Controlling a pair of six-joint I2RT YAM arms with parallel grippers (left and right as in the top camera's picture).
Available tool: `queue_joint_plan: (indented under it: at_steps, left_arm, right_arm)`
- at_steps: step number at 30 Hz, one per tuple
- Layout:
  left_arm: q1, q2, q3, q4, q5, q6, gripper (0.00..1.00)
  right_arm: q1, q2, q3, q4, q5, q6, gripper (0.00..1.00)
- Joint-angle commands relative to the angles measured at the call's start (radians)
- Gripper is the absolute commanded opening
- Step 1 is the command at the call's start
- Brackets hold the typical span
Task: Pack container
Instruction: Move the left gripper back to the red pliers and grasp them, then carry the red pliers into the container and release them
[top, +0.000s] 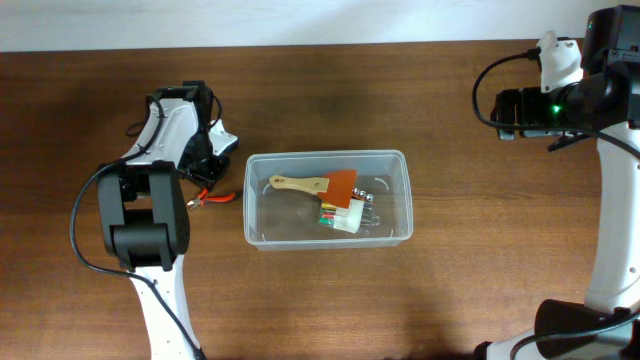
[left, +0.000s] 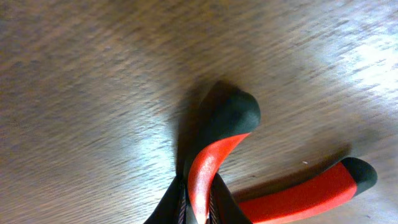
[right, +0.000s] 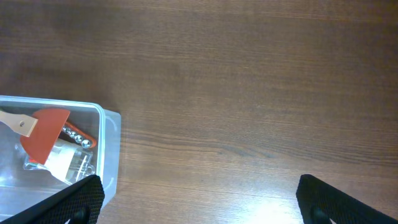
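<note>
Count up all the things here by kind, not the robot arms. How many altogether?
clear tub: 1
spatula: 1
small packet: 1
pliers: 1
red strip with metal pieces: 1
Total: 5

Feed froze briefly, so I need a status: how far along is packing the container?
Done: a wooden-handled spatula, a small clear packet and some metal pieces already lie in the container. In hand: the left gripper appears clamped on one handle of the red pliers, outside the container. Left: getting the pliers in. The right gripper is open and empty.
</note>
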Motion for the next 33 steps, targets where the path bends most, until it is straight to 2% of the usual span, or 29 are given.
queue_joint_plan:
  at_steps: [1, 7, 13, 17, 20, 24, 28, 33]
  left_arm:
    - [-0.001, -0.016, 0.044, -0.028, 0.050, -0.004, 0.02]
    - [-0.010, -0.169, 0.219, -0.117, 0.014, -0.047, 0.02]
    - [-0.074, -0.343, 0.329, -0.109, 0.014, -0.045, 0.02]
    - [-0.178, -0.426, 0.335, -0.091, 0.021, 0.064, 0.02]
    - [-0.280, -0.432, 0.334, -0.104, 0.024, 0.155, 0.02]
    - [-0.407, -0.404, 0.326, -0.130, 0.114, 0.241, 0.01]
    - [-0.484, -0.340, 0.308, -0.138, 0.119, 0.242, 0.02]
    - [-0.509, -0.237, 0.240, -0.125, 0.120, 0.212, 0.02]
  right_arm:
    - [-0.003, 0.005, -0.001, 0.001, 0.004, 0.002, 0.99]
    - [-0.003, 0.005, -0.001, 0.001, 0.005, 0.002, 0.99]
    - [-0.003, 0.005, -0.001, 0.000, 0.004, 0.002, 0.99]
    - [-0.003, 0.005, -0.001, 0.001, 0.004, 0.002, 0.99]
    - [-0.003, 0.005, -0.001, 0.001, 0.004, 0.002, 0.99]
    - [-0.003, 0.005, -0.001, 0.000, 0.005, 0.002, 0.99]
    - [-0.003, 0.005, -0.001, 0.000, 0.005, 0.002, 0.99]
    - [-0.003, 0.005, -0.001, 0.000, 0.005, 0.002, 0.99]
